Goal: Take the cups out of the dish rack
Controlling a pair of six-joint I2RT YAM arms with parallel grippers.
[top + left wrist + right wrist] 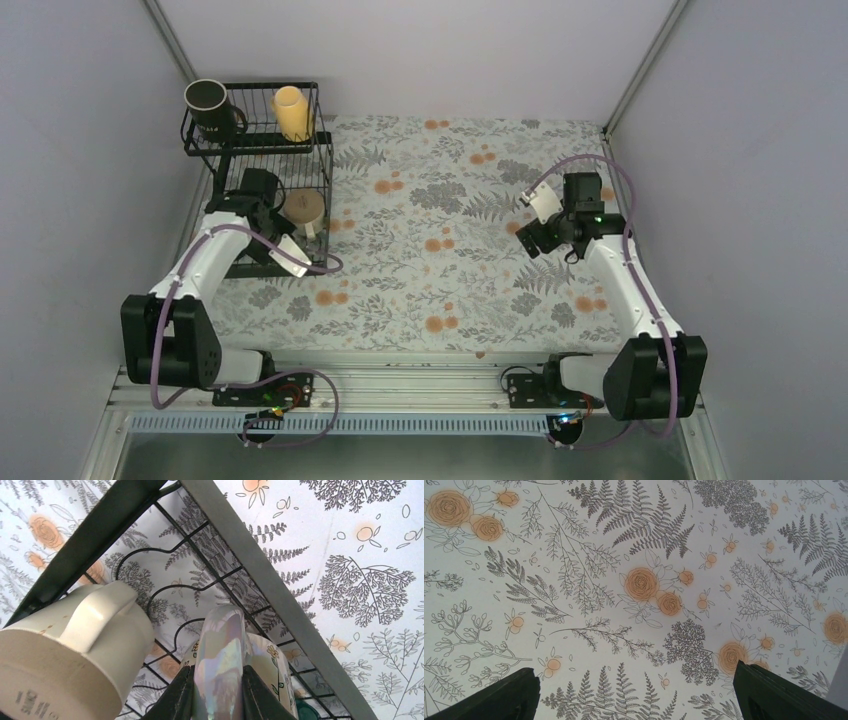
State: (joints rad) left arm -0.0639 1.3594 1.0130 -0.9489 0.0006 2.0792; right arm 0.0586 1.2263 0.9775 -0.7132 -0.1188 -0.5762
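Note:
The black wire dish rack (323, 150) stands at the far left. On its upper shelf are a black mug (207, 100) and a pale yellow tumbler (291, 112). A cream mug (303, 208) sits upside down in the lower tier and also shows in the left wrist view (65, 650). My left gripper (258, 200) reaches into the lower tier. There the left gripper (218, 670) is shut on the pearly handle of a flower-painted cup (275, 662). A dark green sliver (306, 713) shows beside that cup. My right gripper (530, 238) is open and empty over the tablecloth (634, 680).
The rack's flat frame bar (270, 580) runs diagonally just right of the held cup, with wire grid beneath. The floral tablecloth (450, 250) covers the table between the arms. Grey walls close in the back and both sides.

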